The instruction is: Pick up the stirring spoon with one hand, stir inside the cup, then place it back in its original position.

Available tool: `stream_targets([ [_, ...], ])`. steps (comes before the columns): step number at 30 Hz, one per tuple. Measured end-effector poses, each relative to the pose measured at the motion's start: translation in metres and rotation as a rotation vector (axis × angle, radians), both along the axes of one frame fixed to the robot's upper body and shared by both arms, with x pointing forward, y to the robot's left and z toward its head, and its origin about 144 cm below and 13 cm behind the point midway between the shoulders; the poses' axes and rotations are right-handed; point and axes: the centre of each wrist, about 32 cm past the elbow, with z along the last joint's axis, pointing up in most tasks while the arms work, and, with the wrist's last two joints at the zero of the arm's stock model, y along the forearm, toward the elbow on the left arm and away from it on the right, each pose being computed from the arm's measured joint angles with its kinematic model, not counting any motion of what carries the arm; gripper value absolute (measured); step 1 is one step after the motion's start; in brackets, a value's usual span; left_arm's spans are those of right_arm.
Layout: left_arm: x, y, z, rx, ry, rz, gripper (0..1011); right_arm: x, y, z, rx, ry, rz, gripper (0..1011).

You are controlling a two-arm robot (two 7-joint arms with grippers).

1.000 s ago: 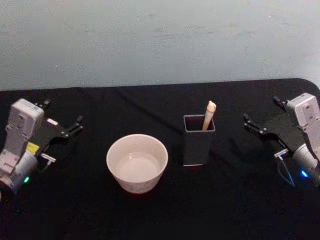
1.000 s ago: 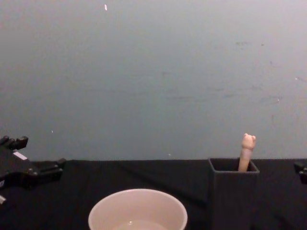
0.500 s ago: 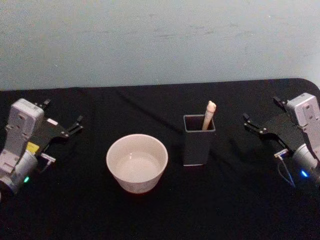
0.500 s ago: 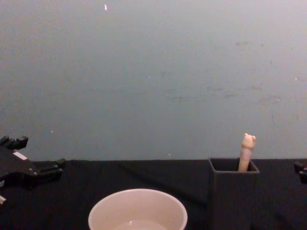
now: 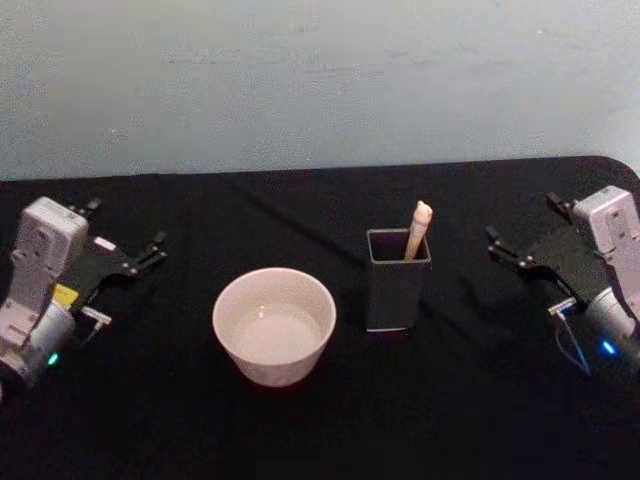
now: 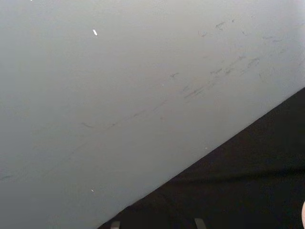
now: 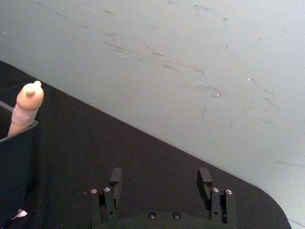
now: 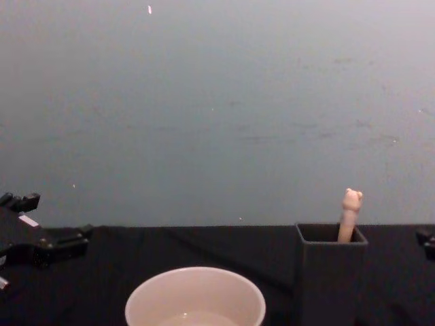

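Nothing has shifted since a moment ago: the stirring spoon leans in the holder, presumably bowl-down, handle free for grasping. The cup sits just left of the holder. The left gripper and right gripper flank the holder well apart, fingers spread, empty.

You had stirring spoon leaning in holder, cup beside it; left gripper, right gripper near table side edges.
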Motion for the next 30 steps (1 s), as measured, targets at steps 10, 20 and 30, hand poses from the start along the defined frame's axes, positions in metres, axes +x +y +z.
stream_targets([
  [10, 0.0, 0.0, 0.0, 0.0, 0.0, 0.0, 1001, -0.004, -0.002, 0.008, 0.025, -0.003, 0.018, 1002],
  [20, 0.0, 0.0, 0.0, 0.0, 0.0, 0.0, 1001, -0.018, -0.006, 0.031, 0.151, 0.082, 0.113, 1002],
  [30, 0.0, 0.0, 0.0, 0.0, 0.0, 0.0, 1001, -0.029, -0.012, 0.046, 0.288, 0.208, 0.268, 1002],
])
